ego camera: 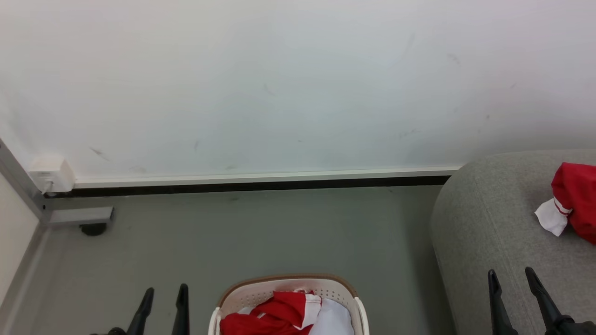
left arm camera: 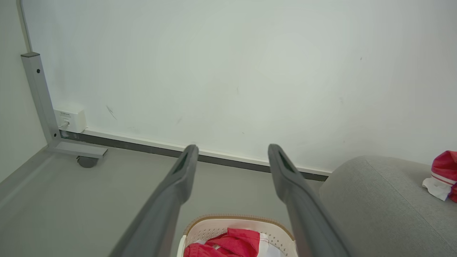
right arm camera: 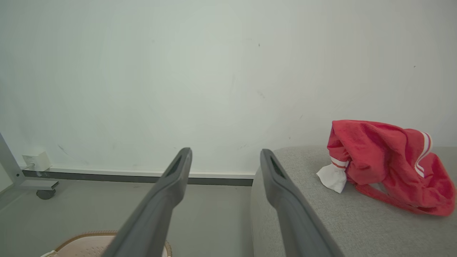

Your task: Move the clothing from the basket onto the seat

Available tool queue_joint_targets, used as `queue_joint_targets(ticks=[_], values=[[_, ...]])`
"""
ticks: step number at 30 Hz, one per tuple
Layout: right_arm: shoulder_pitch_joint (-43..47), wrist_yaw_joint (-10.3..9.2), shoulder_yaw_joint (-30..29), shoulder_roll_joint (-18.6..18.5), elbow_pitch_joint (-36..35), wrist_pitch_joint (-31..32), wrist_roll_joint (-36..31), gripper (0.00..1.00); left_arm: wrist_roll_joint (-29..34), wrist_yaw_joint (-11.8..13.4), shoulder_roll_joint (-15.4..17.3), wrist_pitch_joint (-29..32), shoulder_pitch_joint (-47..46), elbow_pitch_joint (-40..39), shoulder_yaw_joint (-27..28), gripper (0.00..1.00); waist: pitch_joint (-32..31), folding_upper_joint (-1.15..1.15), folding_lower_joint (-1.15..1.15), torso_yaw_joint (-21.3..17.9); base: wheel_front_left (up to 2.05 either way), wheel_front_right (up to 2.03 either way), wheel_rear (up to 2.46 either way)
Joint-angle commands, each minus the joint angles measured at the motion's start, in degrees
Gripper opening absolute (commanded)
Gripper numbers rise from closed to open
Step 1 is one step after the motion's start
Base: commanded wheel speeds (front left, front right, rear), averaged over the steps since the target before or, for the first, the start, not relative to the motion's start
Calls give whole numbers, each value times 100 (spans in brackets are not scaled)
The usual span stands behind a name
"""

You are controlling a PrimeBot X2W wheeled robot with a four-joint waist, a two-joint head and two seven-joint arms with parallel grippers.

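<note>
Right wrist view shows clothing (right arm camera: 385, 164) whole on the seat (right arm camera: 357, 228); both jaws stand apart.

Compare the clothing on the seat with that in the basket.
The seat clothing lies out on the grey seat; the basket clothing sits down inside the white basket. The seat clothing shows mostly red with a white tip; the basket clothing shows a broad white panel beside its red. Both are crumpled, red and white.
</note>
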Motion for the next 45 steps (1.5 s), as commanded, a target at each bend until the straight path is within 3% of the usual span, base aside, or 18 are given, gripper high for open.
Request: queue_joint_targets(ticks=[1, 10, 19, 28, 34, 45], values=[[-65, -13, 26, -3, -37, 1, 9, 100, 15, -13, 6, -4, -64, 3, 36, 100, 44, 0, 0, -89, 0, 0, 0], [-293, -12, 116, -2, -304, 1, 34, 100, 145, -44, -2, -4, -489, 62, -164, 100, 433, 0, 0, -515, 0, 0, 0], [-1009, -13, 439, -2, -842, 1, 117, 100, -27, -38, 404, -3, -2082, 774, -1129, 100, 1760, 0, 0, -1025, 0, 0, 0], [-1639, -12, 695, 0, -1353, 2, 353, 100, -138, -39, 717, 251, -3524, 2174, -2087, 100, 3085, 0, 0, -1413, 0, 0, 0], [-1870, -12, 756, 0, -1524, 2, 407, 100, -129, -40, 847, 643, -4024, 3037, -2483, 100, 3609, 0, 0, -1542, 0, 0, 0], [-2113, -12, 814, -1, -1762, 1, 474, 100, -109, -40, 1040, 694, -5003, 4358, -2772, 100, 4419, 0, 0, -1603, 0, 0, 0]])
